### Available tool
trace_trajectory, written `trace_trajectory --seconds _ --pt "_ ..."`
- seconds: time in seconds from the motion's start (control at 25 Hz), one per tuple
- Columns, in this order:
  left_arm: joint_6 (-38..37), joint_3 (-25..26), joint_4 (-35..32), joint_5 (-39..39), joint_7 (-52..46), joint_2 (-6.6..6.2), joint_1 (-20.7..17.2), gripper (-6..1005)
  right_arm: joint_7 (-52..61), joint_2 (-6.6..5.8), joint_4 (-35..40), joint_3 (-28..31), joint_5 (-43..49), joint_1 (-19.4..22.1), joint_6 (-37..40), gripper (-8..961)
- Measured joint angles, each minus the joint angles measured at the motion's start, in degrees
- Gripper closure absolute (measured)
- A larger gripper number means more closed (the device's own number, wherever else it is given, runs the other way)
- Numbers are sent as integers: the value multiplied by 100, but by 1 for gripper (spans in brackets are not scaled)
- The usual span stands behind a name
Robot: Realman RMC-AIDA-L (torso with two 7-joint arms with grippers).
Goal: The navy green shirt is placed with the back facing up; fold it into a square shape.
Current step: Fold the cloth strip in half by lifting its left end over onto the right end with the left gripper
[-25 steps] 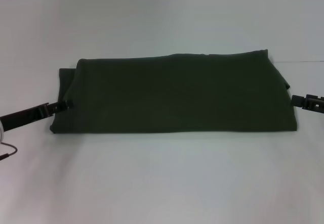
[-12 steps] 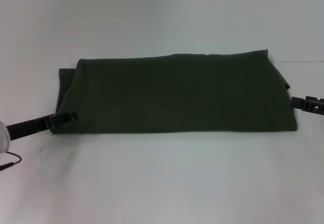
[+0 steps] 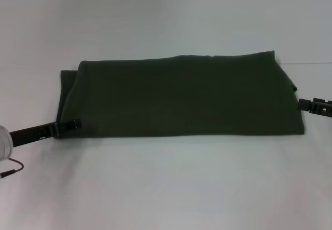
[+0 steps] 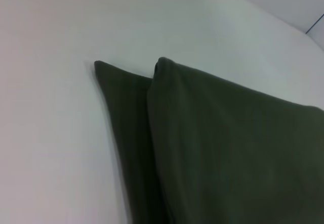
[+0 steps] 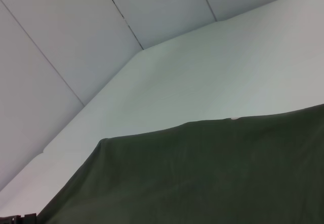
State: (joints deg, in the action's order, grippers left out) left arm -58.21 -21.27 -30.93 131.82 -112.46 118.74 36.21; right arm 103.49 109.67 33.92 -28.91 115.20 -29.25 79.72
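— Olive-green soft cloth shirt (image 3: 179, 96) lies where?
— Folded into a band across the white table (image 3: 166, 188), long axis left-right. Left gripper (image 3: 78, 122) touches its near-left corner, right gripper (image 3: 301, 104) its right edge; whether either is closed can't be told.

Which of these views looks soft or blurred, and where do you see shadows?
Head view: the whole picture is soft; the navy green shirt is dark with few visible folds, and a faint shadow runs along its near edge on the white table. Left wrist view: the shirt's outer edge is smeared. Right wrist view: the shirt's edge is clearer, no strong glare.
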Motion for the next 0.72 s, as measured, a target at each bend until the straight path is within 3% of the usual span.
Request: trace_trajectory --seconds 0.2,0.4,0.6,0.72 --pt "61 0 -9 26 11 0 4 204 4 0 0 0 2 -2 0 162" --pt "120 -59 -17 28 13 1 9 428 5 -1 0 0 3 -2 0 162" --pt "252 -274 -12 33 14 21 42 576 5 0 0 0 3 -2 0 162" --pt "327 -351 -21 37 20 34 49 580 5 0 0 0 3 -2 2 162"
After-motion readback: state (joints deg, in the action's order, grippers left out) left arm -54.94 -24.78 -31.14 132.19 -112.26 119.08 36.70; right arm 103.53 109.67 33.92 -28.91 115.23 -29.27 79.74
